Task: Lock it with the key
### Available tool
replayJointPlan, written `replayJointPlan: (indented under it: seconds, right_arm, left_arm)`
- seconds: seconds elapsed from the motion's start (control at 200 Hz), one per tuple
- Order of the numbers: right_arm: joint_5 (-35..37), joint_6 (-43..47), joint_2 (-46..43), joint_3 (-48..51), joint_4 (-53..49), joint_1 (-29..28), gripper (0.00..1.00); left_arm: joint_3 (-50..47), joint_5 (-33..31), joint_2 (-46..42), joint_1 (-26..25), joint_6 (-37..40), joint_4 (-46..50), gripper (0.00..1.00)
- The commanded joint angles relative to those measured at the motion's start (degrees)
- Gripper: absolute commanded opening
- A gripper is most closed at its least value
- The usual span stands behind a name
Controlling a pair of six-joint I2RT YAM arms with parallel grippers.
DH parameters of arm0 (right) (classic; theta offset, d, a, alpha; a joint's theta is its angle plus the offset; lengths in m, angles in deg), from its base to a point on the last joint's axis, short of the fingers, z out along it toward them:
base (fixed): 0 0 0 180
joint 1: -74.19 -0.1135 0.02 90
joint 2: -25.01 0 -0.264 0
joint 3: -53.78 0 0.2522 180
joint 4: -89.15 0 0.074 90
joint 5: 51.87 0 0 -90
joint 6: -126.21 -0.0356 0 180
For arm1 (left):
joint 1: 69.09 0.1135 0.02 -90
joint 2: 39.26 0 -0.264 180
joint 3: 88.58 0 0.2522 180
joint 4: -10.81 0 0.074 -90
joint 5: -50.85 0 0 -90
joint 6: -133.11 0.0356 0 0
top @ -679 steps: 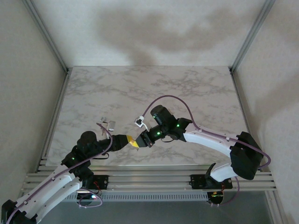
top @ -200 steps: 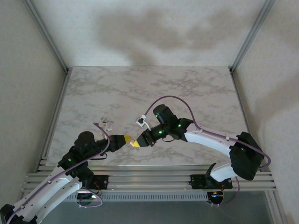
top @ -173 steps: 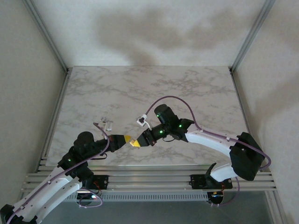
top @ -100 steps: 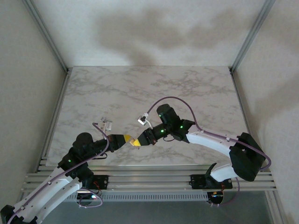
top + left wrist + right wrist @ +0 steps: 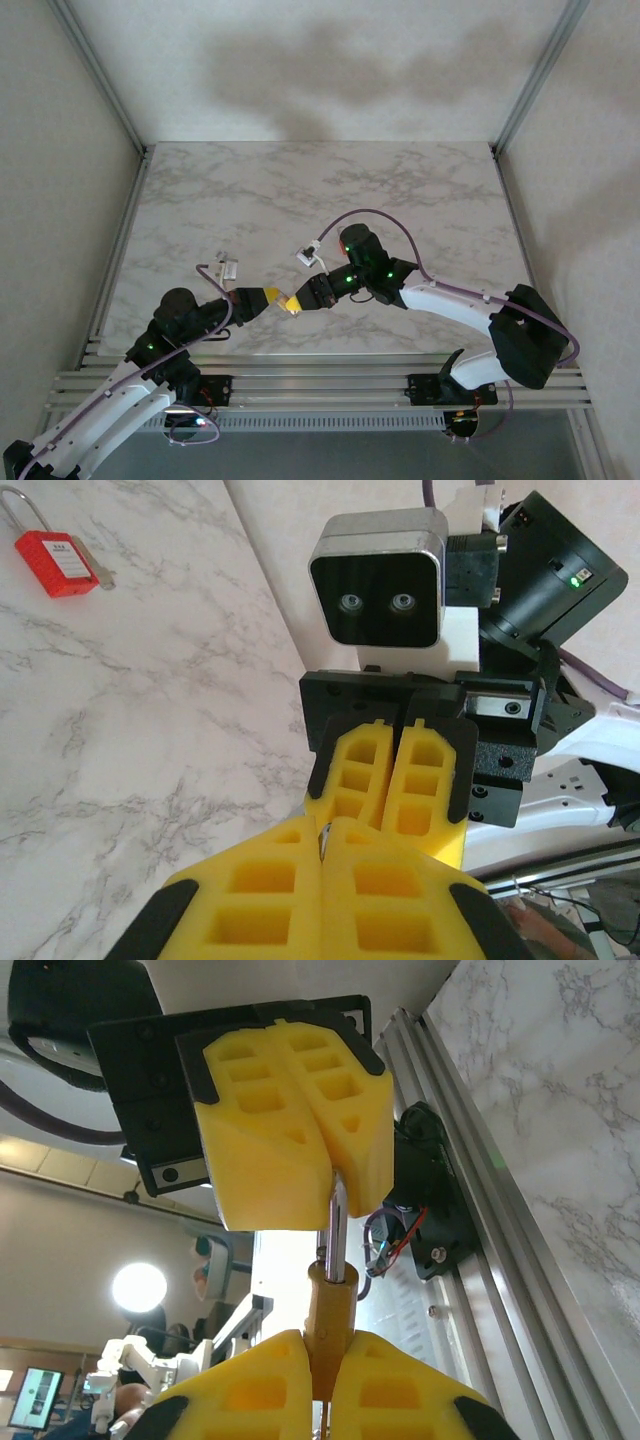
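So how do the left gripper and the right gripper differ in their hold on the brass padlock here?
The left gripper pinches the bare metal shackle of the brass padlock, while the right gripper clamps its body. In the top view the left gripper reaches in from the left and the right gripper from the right, so they point at each other. Both are shut, have yellow fingers, and meet tip to tip above the table.

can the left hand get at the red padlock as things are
Probably not yet: the left hand and right hand are both shut on the brass padlock. The red padlock lies apart on the open marble table.
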Motion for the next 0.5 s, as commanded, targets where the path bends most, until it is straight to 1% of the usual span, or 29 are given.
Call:
replayJointPlan:
  seconds: [0.0,0.21,0.34,0.496]
  right_arm:
    - [-4.4,-2.9,-2.5,-0.2,8.7,0.6,0.0]
    - [-3.9,-3.5,-0.9,-1.7,9.7,0.8,0.0]
    - [-3.5,-3.3,-0.7,-2.2,9.9,0.8,0.0]
    - [-2.5,-1.6,-0.4,-3.3,7.6,0.8,0.0]
  left_arm:
    - [-2.3,-1.0,-0.6,0.3,-0.9,1.9,0.0]
    - [-4.3,0.3,-1.4,0.2,-4.3,-2.8,0.0]
    - [-4.5,0.5,-1.7,0.1,-4.9,-3.4,0.0]
    - [-5.3,0.5,-2.2,-0.5,-6.2,-5.1,0.0]
